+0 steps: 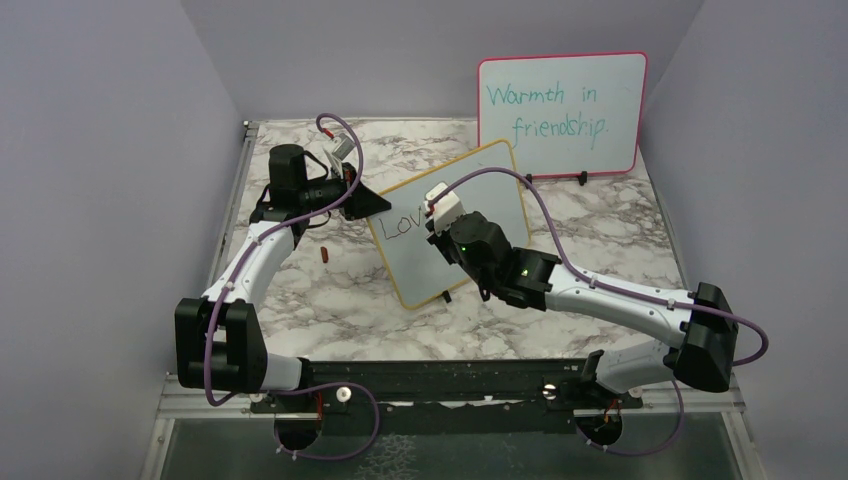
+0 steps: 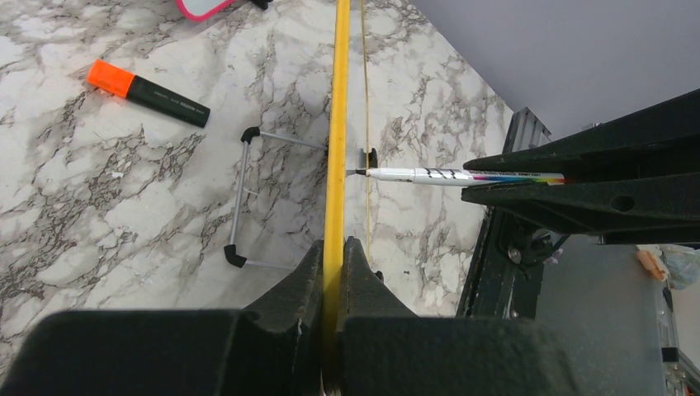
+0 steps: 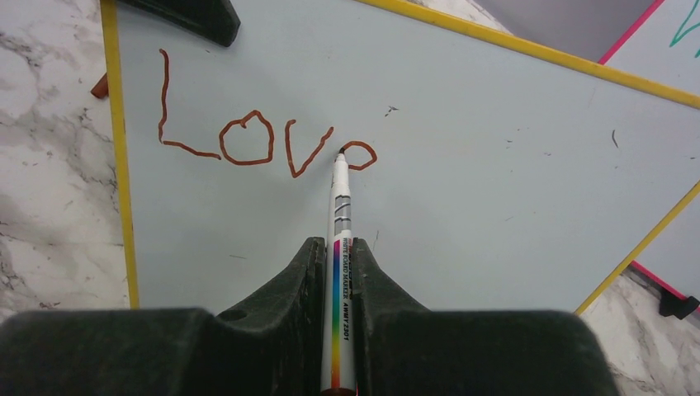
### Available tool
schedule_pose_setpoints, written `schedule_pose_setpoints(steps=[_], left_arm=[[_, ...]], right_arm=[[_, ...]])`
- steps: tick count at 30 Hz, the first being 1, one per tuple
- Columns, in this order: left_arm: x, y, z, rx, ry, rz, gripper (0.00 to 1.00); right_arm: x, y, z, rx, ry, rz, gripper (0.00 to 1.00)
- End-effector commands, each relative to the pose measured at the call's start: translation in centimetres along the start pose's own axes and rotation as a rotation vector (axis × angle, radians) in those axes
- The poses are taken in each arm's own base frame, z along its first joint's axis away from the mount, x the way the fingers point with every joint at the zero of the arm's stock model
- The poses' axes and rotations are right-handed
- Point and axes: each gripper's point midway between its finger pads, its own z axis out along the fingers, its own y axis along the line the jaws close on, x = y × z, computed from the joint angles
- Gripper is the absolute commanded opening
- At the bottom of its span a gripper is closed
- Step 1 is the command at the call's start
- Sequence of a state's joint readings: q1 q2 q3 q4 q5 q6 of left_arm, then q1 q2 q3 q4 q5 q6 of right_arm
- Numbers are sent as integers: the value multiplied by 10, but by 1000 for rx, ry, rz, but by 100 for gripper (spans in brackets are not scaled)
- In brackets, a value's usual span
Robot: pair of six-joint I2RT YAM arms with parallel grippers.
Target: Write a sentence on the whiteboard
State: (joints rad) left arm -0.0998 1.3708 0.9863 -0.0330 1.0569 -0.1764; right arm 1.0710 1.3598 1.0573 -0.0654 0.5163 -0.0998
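yellow-framed, the whiteboard (image 1: 405, 268) stands tilted mid-way across the marble table (image 1: 600, 230). the sentence (image 3: 271, 140) on it reads reddish-brown "lov" plus a half-formed "e". the marker (image 3: 340, 206) tip touches that loop, and the right gripper (image 3: 337, 247) pinches the barrel. the left gripper (image 2: 334, 252) is clamped on the board's frame edge. a pink-framed board (image 1: 560, 115) stands behind, and an orange-capped pen (image 2: 148, 91) lies nearby.

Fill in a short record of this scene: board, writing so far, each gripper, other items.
board: whiteboard, yellow frame
sentence: "Lov" plus an unfinished "e"
left gripper: shut on the whiteboard's frame edge
right gripper: shut on marker, tip on the "e"
other: orange-capped pen lying on the table; pink-framed board standing behind
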Motion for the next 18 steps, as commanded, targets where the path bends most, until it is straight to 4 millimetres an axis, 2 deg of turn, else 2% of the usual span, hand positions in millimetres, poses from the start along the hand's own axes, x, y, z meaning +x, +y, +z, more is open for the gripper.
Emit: schedule_pose_setpoints(steps=[1, 9, 18], left_arm=[[31, 14, 9, -38, 81, -15, 0], [31, 13, 8, -38, 81, -15, 0], [32, 14, 8, -39, 83, -15, 0]], right_arm=[[19, 6, -2, -46, 66, -7, 1], [29, 4, -5, -39, 94, -12, 1], [37, -7, -9, 19, 116, -16, 1]])
